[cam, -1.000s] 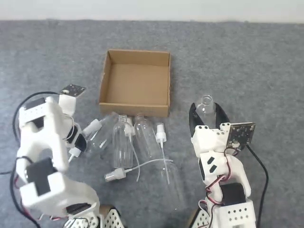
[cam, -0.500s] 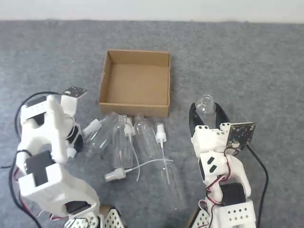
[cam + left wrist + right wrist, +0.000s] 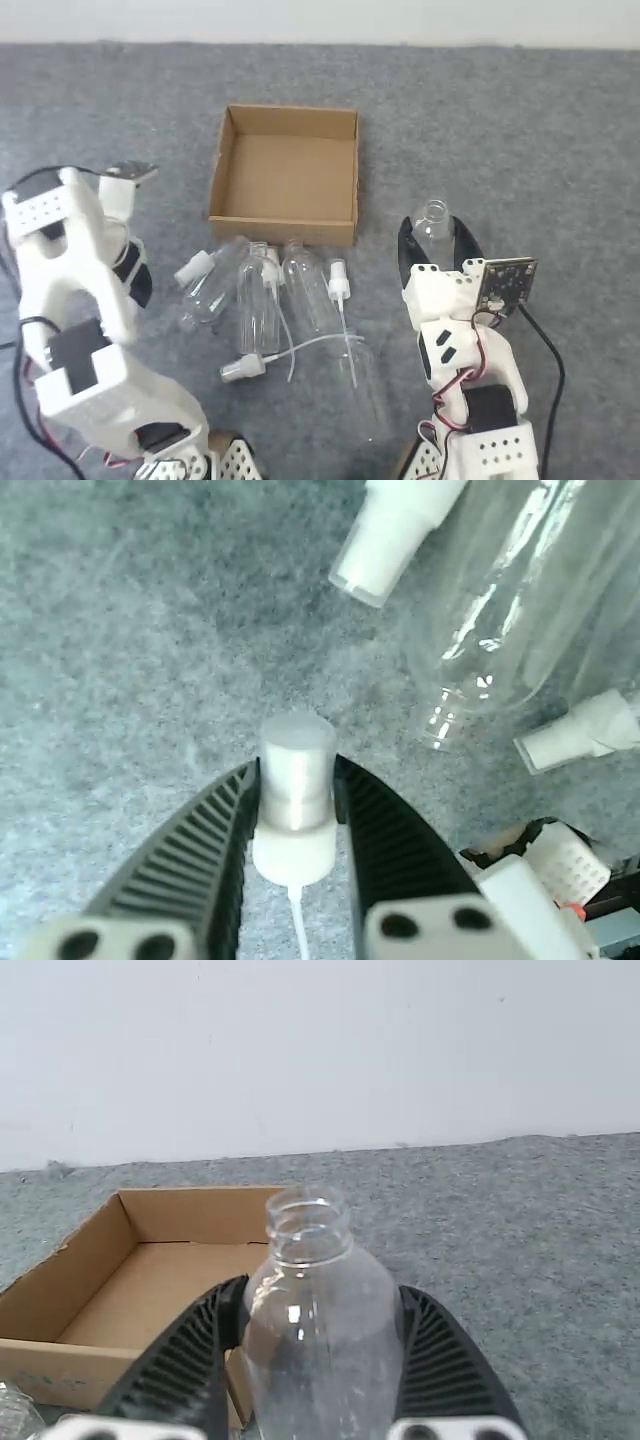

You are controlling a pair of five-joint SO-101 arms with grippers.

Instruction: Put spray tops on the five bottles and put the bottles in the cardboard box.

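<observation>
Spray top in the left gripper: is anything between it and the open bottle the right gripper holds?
Yes: bottles and loose spray tops lying flat on the table sit between the spray top and the open bottle in the right gripper. A raised path should likely clear them.

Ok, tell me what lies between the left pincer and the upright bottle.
In the high view, three lying bottles and spray tops lie between the left pincer and the upright bottle.
</observation>
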